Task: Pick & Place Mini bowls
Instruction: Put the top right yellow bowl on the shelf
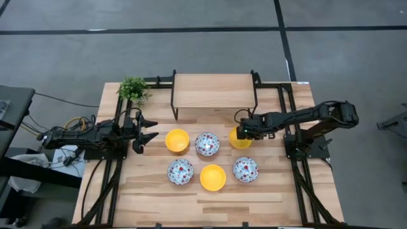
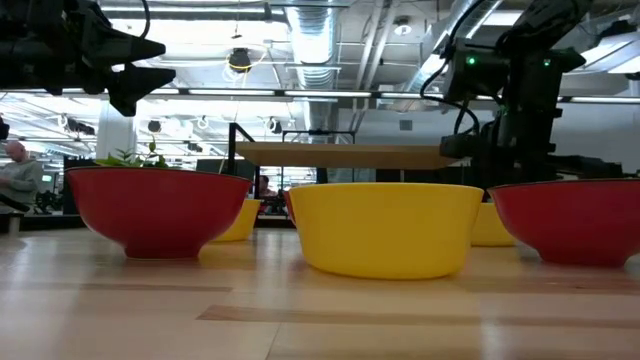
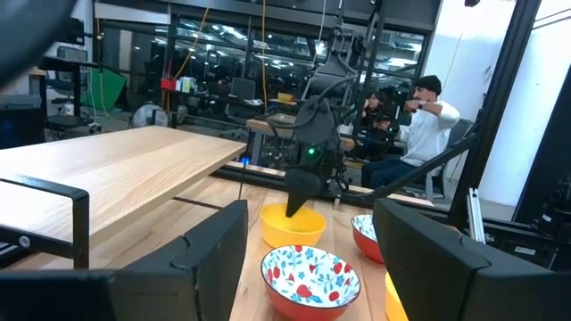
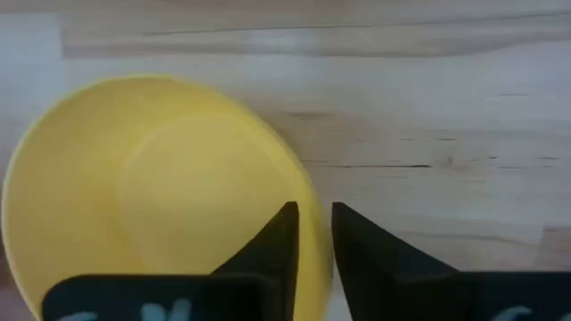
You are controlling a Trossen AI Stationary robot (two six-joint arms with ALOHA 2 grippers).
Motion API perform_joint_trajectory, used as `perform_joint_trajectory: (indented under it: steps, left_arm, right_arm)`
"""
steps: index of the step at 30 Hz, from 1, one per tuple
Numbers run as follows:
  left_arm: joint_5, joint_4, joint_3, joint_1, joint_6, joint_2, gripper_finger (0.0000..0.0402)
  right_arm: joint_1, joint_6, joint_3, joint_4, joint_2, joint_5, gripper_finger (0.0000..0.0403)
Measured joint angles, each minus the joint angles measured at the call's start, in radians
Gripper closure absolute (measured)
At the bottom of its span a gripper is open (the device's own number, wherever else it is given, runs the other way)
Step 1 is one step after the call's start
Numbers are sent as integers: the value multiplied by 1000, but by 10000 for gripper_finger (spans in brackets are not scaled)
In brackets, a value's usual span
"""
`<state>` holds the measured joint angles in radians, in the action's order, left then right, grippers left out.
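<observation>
The tabletop (image 1: 152,203) fills the middle of the high view, pale wood planks, with a wooden shelf (image 1: 213,90) on a black frame at its upper centre. The right arm (image 1: 305,116) reaches in from the right edge of that view, the left arm (image 1: 82,135) from the left edge. The six bowls sit in two rows below the shelf. In the upper row, left to right: a yellow bowl (image 1: 177,140), a floral bowl (image 1: 207,144), and a second yellow bowl (image 1: 241,138) under the right arm's tip. In the lower row: a floral bowl (image 1: 180,172), a yellow one (image 1: 213,177), and a floral one (image 1: 245,169). All stand upright and apart from one another. A small plant (image 1: 133,90) stands at the tabletop's upper left corner. The right gripper (image 4: 310,234) sits at the rim of the upper-right yellow bowl (image 4: 152,196); in the right wrist view one finger is inside the rim and one outside, with a narrow gap between them, so the jaws stand slightly apart about the rim, and whether they press it I cannot tell. The left gripper (image 1: 147,129) hangs just left of the upper-left yellow bowl, its jaws wide apart and holding nothing. In the left wrist view a person (image 3: 426,125) sits in the upper right, beyond the tabletop.
</observation>
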<state>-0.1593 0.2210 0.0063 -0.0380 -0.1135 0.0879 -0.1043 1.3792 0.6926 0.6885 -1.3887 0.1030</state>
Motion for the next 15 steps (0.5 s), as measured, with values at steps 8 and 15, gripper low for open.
perform_joint_trajectory:
  steps: [8,15]
  left_arm:
    - [0,12,0,0,0,0,160]
    - [0,20,0,0,0,0,160]
  right_arm:
    - [0,-25,0,7,20,0,311]
    - [0,-25,0,8,20,-3,327]
